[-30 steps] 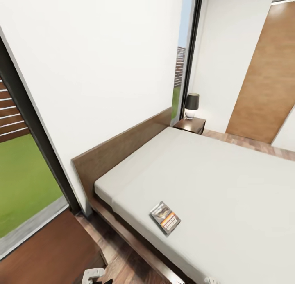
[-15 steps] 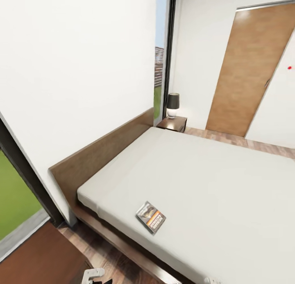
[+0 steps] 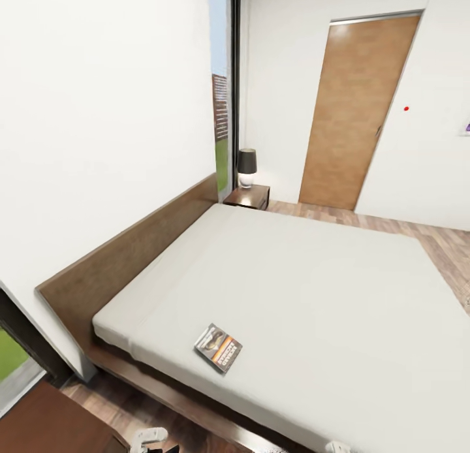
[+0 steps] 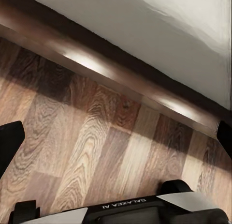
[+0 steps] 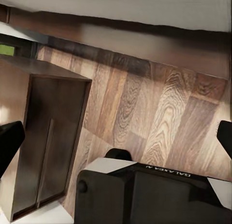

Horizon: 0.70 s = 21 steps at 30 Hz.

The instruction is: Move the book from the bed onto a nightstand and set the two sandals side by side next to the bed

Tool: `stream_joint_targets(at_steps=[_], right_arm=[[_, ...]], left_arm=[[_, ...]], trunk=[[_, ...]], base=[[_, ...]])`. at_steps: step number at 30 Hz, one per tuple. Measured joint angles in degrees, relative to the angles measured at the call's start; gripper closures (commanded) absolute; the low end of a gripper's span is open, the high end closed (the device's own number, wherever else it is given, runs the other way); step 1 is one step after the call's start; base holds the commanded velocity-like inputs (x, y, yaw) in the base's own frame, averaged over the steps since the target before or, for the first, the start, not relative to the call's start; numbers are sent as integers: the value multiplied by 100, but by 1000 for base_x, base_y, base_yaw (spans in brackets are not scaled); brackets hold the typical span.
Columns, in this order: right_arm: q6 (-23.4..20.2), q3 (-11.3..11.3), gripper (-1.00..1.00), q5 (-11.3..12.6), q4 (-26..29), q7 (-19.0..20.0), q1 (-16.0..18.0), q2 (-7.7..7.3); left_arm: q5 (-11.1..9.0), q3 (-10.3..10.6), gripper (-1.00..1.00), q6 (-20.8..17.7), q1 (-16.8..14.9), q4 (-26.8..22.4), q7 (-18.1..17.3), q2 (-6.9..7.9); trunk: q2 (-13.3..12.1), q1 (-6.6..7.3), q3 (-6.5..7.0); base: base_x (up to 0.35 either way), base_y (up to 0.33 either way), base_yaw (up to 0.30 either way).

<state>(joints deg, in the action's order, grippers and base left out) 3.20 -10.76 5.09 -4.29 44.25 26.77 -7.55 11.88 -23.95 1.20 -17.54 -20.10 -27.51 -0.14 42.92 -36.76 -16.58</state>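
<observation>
Head view: the whole picture has swung since half a second ago, so the camera has turned; the book (image 3: 218, 348) lies where it did on the bed (image 3: 313, 290), flat on the off-white mattress near the frame's edge, ahead of and between the two arms. More of the far wall shows now: the brown door (image 3: 356, 110), a red dot beside it, and the cut-off corner of a picture at the frame's border. The far nightstand (image 3: 248, 196) stands past the headboard (image 3: 124, 257) with a dark-shaded lamp (image 3: 247, 167) on it. A near cabinet corner (image 3: 46, 420) sits by the left arm, cropped.

Left wrist view: the left gripper (image 4: 116, 137) hangs over wood-plank floor (image 4: 87, 141), its dark fingertips (image 4: 9, 141) at opposite borders, spread wide with nothing between. The bed frame runs just beyond them.

Right wrist view: the right gripper (image 5: 116, 137) is likewise spread and empty over the floor, a dark wooden cabinet (image 5: 48, 132) beside one fingertip, partly cut off.
</observation>
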Motion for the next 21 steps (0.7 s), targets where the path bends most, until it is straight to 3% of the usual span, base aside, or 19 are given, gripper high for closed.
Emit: stream_joint_targets(at_steps=[21], right_arm=[[0,0,-100,1,2,8,0,0]], left_arm=[[0,-1,-100,7,0,0,0,0]], trunk=[[-844,462,378]], base=[[0,0,-284]])
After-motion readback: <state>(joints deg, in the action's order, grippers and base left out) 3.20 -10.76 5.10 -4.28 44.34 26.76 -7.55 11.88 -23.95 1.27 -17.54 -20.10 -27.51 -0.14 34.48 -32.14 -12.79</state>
